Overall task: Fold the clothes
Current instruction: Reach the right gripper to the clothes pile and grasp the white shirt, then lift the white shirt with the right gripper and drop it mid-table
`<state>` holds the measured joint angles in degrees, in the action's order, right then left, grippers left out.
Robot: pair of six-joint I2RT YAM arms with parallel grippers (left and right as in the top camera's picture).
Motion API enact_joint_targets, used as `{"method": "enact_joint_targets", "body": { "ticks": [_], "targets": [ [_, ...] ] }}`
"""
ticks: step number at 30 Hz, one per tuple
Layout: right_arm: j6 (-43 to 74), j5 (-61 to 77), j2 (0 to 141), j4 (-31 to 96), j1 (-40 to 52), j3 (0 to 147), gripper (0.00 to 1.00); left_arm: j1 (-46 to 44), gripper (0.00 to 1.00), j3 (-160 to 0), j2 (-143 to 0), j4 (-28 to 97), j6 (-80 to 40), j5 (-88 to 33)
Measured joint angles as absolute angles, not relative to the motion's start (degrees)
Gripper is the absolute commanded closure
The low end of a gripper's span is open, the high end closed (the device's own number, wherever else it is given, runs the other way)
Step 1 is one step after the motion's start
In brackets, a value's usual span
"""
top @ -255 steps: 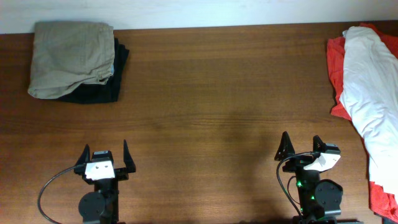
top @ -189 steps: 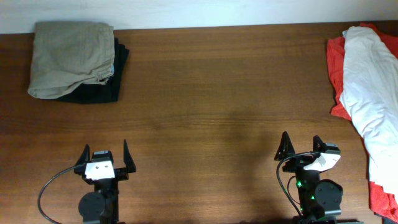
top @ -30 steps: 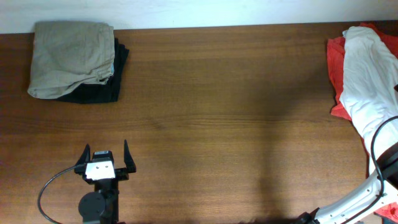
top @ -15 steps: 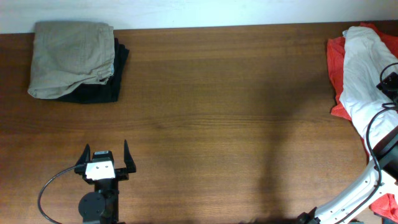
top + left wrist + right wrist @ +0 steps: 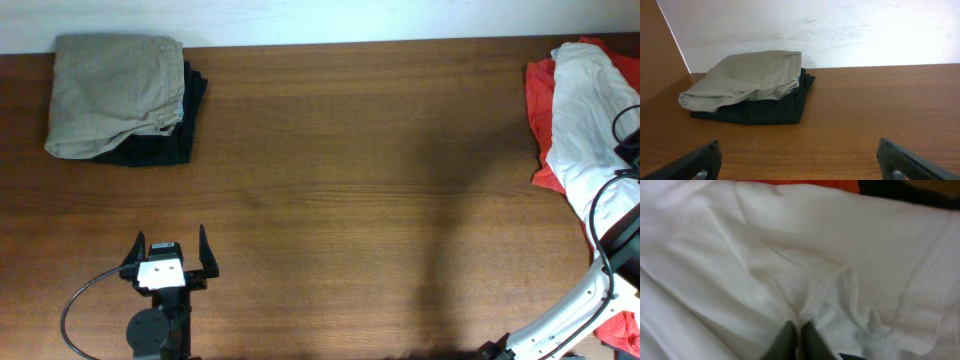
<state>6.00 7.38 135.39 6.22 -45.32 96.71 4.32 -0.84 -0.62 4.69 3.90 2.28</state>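
right claw [image 5: 798, 340] | pinched closed on white T-shirt [image 5: 765, 255] | cloth spreads all around

A white T-shirt [image 5: 585, 130] overlies a red T-shirt [image 5: 538, 100] at the right edge of the table [image 5: 350, 150], a khaki garment [image 5: 110, 90] tops a black garment [image 5: 170, 148] at its far-left corner, and the left gripper [image 5: 170, 240] sits spread wide at its near edge

No writing, label, brand, number or sign is legible in any view
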Motion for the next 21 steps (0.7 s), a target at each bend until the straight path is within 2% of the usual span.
{"method": "enact_joint_targets", "body": {
  "ticks": [6,13,17,21],
  "targets": [
    [7.0,7.7,132.8,8.2,-45.3,96.7,0.96,4.3,0.01,-0.8,-0.6,4.7,3.9,2.3],
    [13.7,15.6,121.1,9.5,-44.2,96.7,0.96,4.3,0.01,-0.8,-0.6,4.7,3.9,2.3],
    [17.8,21.9,114.6,11.7,-39.4,96.8,0.96,4.3,0.01,-0.8,-0.6,4.7,3.9,2.3],
    [20.3,26.3,112.6,16.1,-30.7,97.1,0.96,4.3,0.01,-0.8,-0.6,4.7,3.9,2.3]
  ]
}}
